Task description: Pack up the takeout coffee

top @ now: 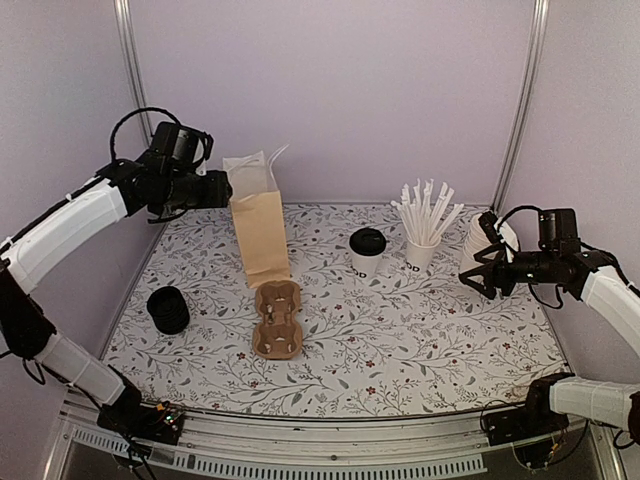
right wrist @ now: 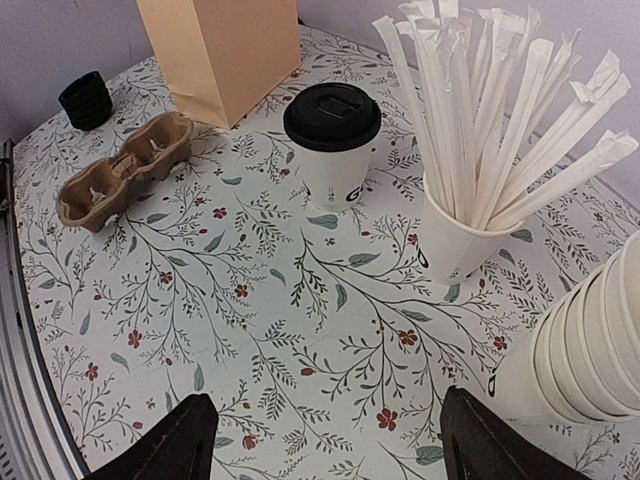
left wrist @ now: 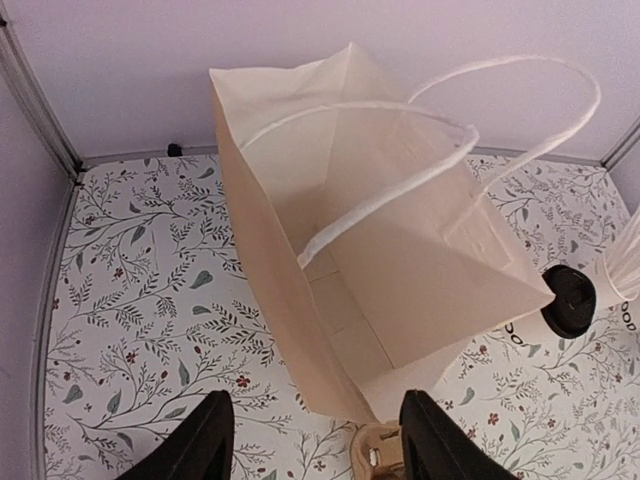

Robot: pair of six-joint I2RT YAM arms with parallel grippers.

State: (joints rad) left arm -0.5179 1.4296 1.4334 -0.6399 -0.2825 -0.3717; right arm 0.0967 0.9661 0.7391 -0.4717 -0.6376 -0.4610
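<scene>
One takeout coffee (top: 367, 252), a white cup with a black lid, stands upright mid-table; it also shows in the right wrist view (right wrist: 333, 140) and in the left wrist view (left wrist: 570, 303). The brown paper bag (top: 260, 230) stands open at the back left, its inside empty in the left wrist view (left wrist: 370, 250). A brown cardboard cup carrier (top: 277, 319) lies empty in front of the bag. My left gripper (top: 222, 189) is open and empty, high beside the bag's mouth (left wrist: 315, 440). My right gripper (top: 478, 270) is open and empty, right of the coffee (right wrist: 320, 440).
A white cup of wrapped straws (top: 422, 232) stands right of the coffee. A stack of lidless white cups (top: 488, 243) stands upright by my right gripper. A stack of black lids (top: 168, 309) sits at the left. Walls close the back and sides.
</scene>
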